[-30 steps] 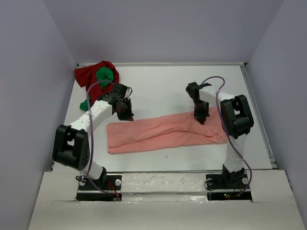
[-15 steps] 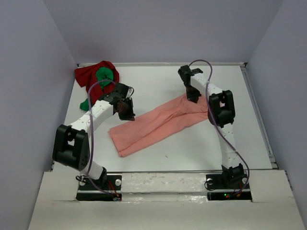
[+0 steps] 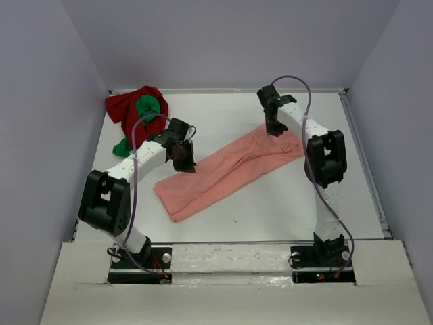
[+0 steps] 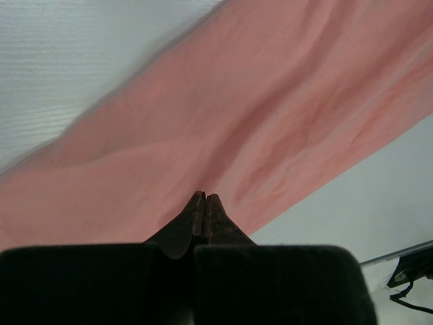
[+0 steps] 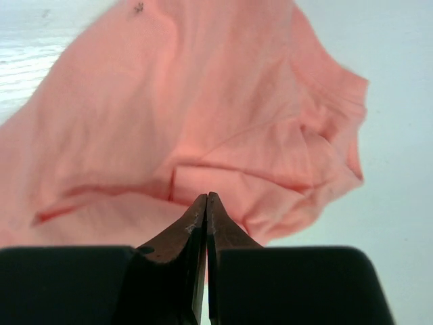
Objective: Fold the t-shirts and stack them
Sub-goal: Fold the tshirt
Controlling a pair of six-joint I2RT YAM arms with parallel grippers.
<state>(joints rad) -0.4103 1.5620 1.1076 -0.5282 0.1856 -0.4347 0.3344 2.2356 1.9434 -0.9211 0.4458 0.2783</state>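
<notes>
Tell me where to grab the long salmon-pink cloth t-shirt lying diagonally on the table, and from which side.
I'd pinch the salmon-pink t-shirt at the corners of its two short ends, coming straight down from above. It lies flat as a long band from near left to far right, so the middle offers no raised fold, while the end corners sit exposed on the white table.

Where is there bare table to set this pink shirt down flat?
Bare table lies far-centre, between the red-and-green pile and the right arm, and near-right, between the salmon-pink shirt, the right arm and the near edge. The far-left corner is crowded.
</notes>
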